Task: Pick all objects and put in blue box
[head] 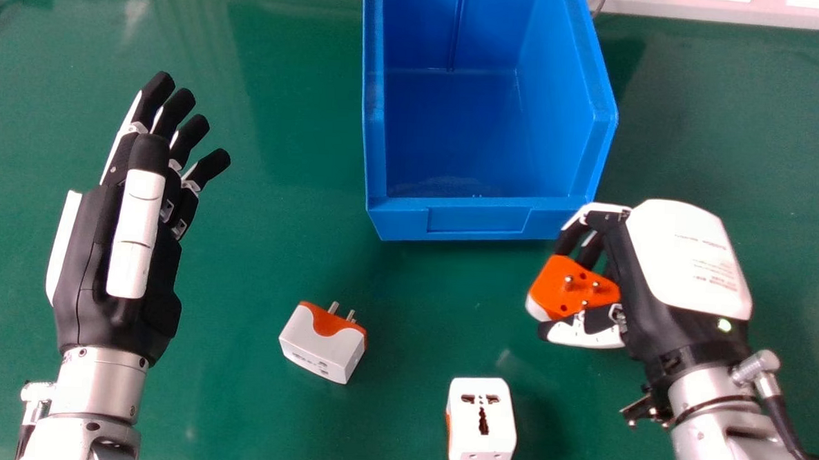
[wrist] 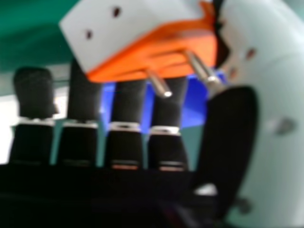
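Now an orange-faced adapter [head: 560, 293] is pinched in the right hand [head: 656, 268], fingers curled, just short of the blue box's [head: 479, 220] near right corner.

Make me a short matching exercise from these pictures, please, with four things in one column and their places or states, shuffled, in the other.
Things
1. Blue box
2. Left hand
3. Right hand
4. Adapter nearest the head view's bottom edge

Places and states
A. Grips an orange-and-white plug adapter between thumb and fingers
B. Lies on the green table, a white socket face upward
C. Holds nothing, its fingers extended
D. Stands beyond the adapters, reaching the head view's top edge

Right pairs: 1-D, 2-C, 3-A, 4-B
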You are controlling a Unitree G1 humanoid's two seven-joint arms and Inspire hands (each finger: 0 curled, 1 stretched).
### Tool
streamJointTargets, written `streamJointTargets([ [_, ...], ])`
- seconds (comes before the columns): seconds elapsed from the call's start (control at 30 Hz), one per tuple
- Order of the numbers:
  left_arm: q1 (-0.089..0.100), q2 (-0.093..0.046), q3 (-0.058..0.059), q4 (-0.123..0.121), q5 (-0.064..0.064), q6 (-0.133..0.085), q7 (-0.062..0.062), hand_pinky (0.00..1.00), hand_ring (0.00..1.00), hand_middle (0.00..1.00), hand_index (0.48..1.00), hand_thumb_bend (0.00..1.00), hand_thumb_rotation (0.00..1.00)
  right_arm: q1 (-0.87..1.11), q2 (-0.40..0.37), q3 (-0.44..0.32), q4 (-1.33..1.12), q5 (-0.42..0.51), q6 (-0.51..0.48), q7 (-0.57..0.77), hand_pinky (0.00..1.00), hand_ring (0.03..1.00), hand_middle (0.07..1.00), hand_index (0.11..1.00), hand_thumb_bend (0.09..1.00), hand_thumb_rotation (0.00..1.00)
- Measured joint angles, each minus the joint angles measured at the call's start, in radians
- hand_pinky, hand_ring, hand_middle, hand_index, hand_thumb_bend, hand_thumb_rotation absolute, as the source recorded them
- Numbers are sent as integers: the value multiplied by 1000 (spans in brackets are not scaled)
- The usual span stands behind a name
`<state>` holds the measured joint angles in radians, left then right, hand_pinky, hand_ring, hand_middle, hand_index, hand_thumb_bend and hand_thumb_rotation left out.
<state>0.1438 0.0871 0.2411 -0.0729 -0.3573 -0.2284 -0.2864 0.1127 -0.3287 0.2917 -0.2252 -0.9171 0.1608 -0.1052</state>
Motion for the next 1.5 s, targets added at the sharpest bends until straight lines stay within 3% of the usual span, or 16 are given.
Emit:
streamJointTargets([
  [0.13, -2, -2, -1, 1, -8, 0, 0, 873, 938, 952, 935, 818, 767, 27, 0, 16, -5, 6, -65, -29, 295, 382, 478, 538, 514, 1],
  [0.37, -3, -13, -7, 7, -5, -2, 1, 877, 939, 953, 937, 811, 767, 59, 8, 37, -24, -4, -144, -93, 312, 386, 486, 533, 513, 1],
  [0.5, -4, -23, -20, 9, 6, -2, 5, 877, 939, 953, 937, 811, 767, 66, 10, 41, -33, -6, -180, -124, 312, 386, 486, 533, 513, 1],
  [0.6, -6, -30, -21, 12, 14, -8, 14, 884, 944, 956, 940, 807, 767, 72, 11, 41, -45, -10, -197, -138, 331, 393, 494, 523, 513, 0],
  [0.7, -14, -40, -23, 17, 14, -17, 22, 897, 950, 961, 945, 808, 770, 75, 14, 41, -65, -33, -201, -149, 351, 404, 499, 511, 514, 0],
  [0.93, -19, -39, -29, 33, 15, -23, 12, 911, 958, 966, 950, 806, 772, 75, 45, 41, -136, -78, -199, -155, 366, 413, 503, 501, 514, 0],
  [1.1, -25, -38, -28, 61, 14, -30, 4, 911, 958, 966, 950, 806, 772, 49, 84, 37, -183, -112, -184, -144, 366, 413, 503, 501, 514, 0],
  [1.33, -33, -34, -22, 98, 23, -62, 2, 929, 966, 973, 960, 803, 778, -27, 125, 28, -210, -121, -147, -94, 359, 420, 504, 493, 511, 0],
  [1.5, -33, -34, -21, 107, 24, -65, 2, 929, 966, 973, 960, 803, 778, -107, 134, 24, -202, -156, -125, -60, 359, 420, 504, 493, 511, 0],
])
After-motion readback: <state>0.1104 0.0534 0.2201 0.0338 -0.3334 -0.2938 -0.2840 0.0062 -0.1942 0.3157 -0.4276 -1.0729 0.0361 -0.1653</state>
